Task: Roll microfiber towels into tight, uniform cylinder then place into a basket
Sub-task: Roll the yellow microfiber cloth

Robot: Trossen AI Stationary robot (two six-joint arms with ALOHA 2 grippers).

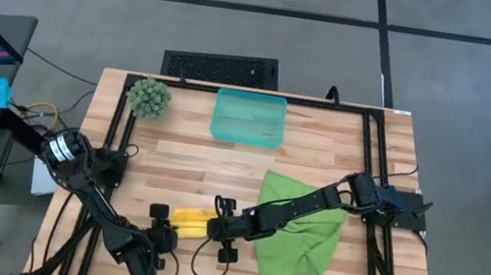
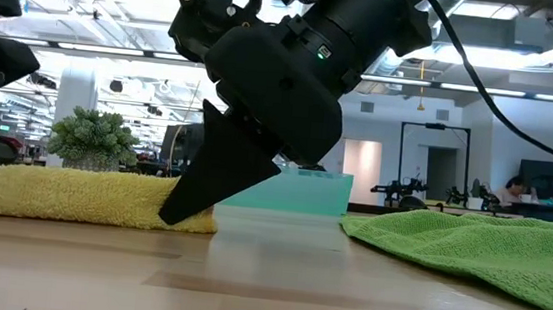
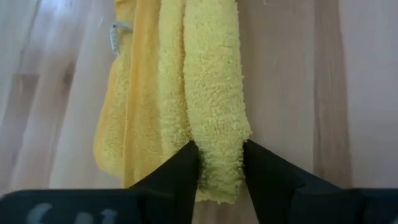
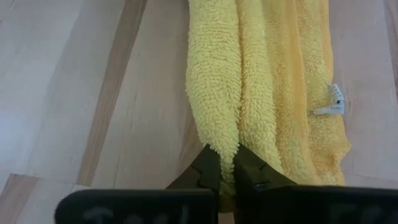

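The yellow towel [image 1: 191, 219] lies on the wooden table as a long, loosely folded band with several lengthwise folds. My left gripper [image 1: 168, 232] is at its left end and my right gripper [image 1: 217, 214] at its right end, each shut on the same outer fold. The lime green towel [image 1: 305, 229] lies crumpled flat under my right arm, toward the table's right side. The teal basket [image 1: 248, 118] stands at the far middle of the table. My left gripper pinches the thick outer fold at the towel's left end [image 3: 217, 146] between its two fingers [image 3: 186, 171]. The fingers slant down from the table's near left and lie along the band. The towel rests on the table. My right gripper pinches the same outer fold at the towel's right end [image 4: 221, 140], a thin part of it between nearly closed fingers [image 4: 208, 168]. The fingers slant down from the right [image 2: 192, 203] and lie along the band. The towel lies flat on the table [image 2: 82, 198].
A fuzzy green ball-shaped plant [image 1: 149, 96] stands at the far left of the table, beside the basket. A black frame [image 1: 371, 176] runs along the table's edges. Bare wood [image 1: 221, 168] lies between the yellow towel and the basket.
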